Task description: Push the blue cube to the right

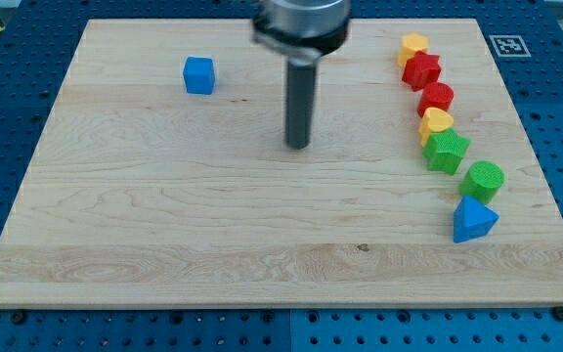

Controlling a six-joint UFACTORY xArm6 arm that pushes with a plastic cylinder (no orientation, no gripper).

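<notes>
A blue cube (199,75) sits on the wooden board (164,225) near the view's top left. My tip (298,146) rests on the board to the cube's right and a little lower, well apart from it. The rod rises toward the view's top, where the arm's end is blurred.
A curved line of blocks runs down the view's right: a yellow block (413,46), a red star-like block (422,70), a red block (437,98), a yellow heart (436,122), a green star-like block (446,151), a green cylinder (483,180), a blue triangular block (473,220).
</notes>
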